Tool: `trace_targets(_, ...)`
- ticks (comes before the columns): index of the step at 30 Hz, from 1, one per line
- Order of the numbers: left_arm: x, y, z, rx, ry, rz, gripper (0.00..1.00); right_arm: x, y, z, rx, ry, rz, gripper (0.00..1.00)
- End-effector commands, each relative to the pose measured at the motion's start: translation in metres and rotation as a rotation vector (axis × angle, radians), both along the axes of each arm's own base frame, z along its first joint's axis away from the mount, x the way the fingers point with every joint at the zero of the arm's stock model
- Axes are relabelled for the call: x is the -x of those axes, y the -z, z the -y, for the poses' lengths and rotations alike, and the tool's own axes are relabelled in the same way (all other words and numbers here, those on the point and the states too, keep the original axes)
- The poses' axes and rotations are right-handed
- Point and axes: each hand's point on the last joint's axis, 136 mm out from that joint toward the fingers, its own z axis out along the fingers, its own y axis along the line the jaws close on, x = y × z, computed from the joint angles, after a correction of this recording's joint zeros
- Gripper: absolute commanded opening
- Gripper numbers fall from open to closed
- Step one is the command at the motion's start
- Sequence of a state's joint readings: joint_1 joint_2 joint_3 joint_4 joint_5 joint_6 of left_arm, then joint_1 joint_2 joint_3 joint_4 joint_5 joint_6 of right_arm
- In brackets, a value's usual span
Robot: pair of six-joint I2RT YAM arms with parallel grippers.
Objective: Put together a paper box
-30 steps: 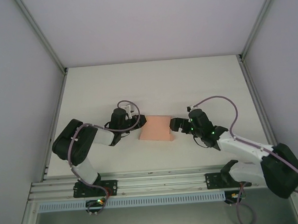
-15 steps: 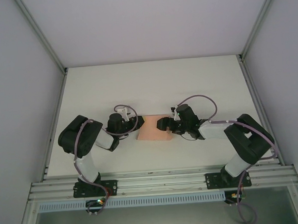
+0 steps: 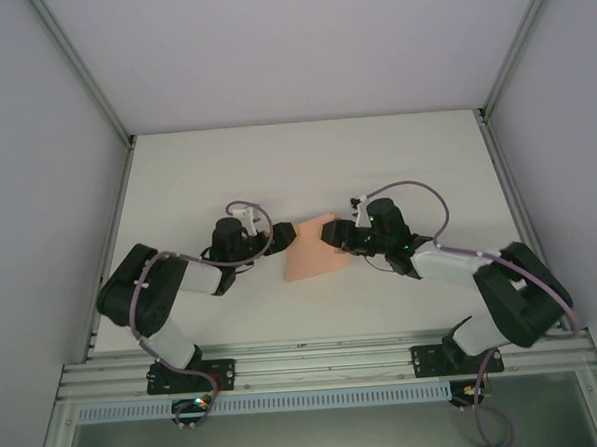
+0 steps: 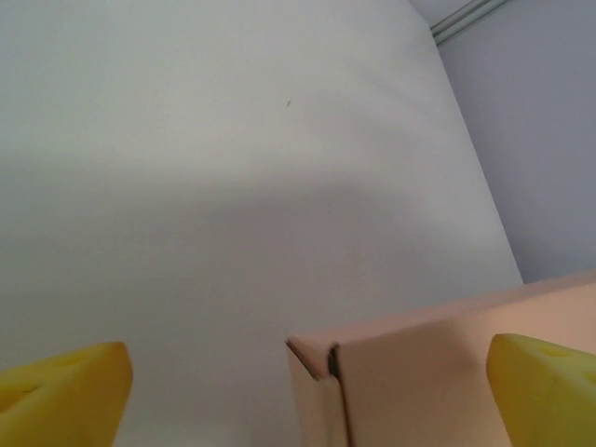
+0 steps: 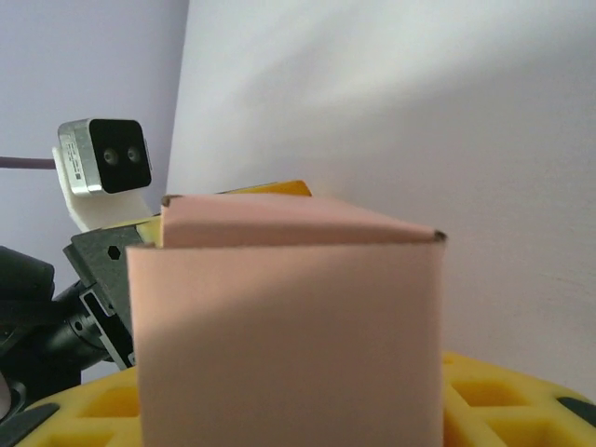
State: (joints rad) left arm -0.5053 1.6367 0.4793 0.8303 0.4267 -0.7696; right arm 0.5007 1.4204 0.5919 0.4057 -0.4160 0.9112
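1. Top view: the pink box point(image 3: 310, 255) lies at the middle of the white table point(image 3: 275, 165), turned askew so 1 corner points to the upper right. The left gripper point(image 3: 282, 234) meets the box at its upper left edge. The right gripper point(image 3: 331, 234) meets it at its upper right corner. The 2 arms reach in from the lower left and lower right of the frame.

2. Left wrist view: the left gripper's 2 yellow pads point(image 4: 65, 391) stand spread wide, 1 in the lower left corner and 1 in the lower right. A corner of the box point(image 4: 438, 372) shows between them at the lower right, with a folded seam at its left end. It runs up to the right pad, and I cannot tell whether they touch. It is well apart from the left pad. Bare table fills the upper part of the frame, with a grey wall point(image 4: 540, 112) at the upper right.

3. Right wrist view: the box point(image 5: 279, 326) stands in the centre and lower frame, its closed top edge level. The right gripper's yellow fingers point(image 5: 512, 400) sit at both its sides at the bottom, closing on it. Behind the box, at the left, is the left arm's camera point(image 5: 102, 163), and a strip of yellow pad shows just above the box's top edge.
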Motion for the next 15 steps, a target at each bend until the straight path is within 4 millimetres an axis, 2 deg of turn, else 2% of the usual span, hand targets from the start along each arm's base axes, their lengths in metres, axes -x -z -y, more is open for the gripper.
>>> trace_targets(1,-0.001,-0.025,0.001,-0.136,0.05,0.105,1.0,0.006,-0.001,0.032,0.092,0.086,-0.061,0.47)
trace_targets(3,-0.002,-0.042,0.0,-0.233,0.048,0.18,1.0,0.008,-0.011,0.045,0.082,0.119,-0.06,0.43)
trace_targets(5,0.004,-0.061,0.004,-0.328,0.085,0.275,1.0,0.011,-0.022,0.056,0.071,0.146,-0.051,0.43)
trace_targets(8,0.03,-0.082,0.027,-0.432,0.239,0.473,1.0,0.014,-0.031,0.08,0.081,0.239,-0.102,0.46)
trace_targets(11,0.061,-0.083,0.051,-0.569,0.396,0.676,1.0,0.018,-0.037,0.096,0.039,0.299,-0.196,0.47)
trace_targets(15,0.084,-0.081,0.076,-0.715,0.505,0.882,1.0,0.021,-0.044,0.099,-0.114,0.308,-0.351,0.41)
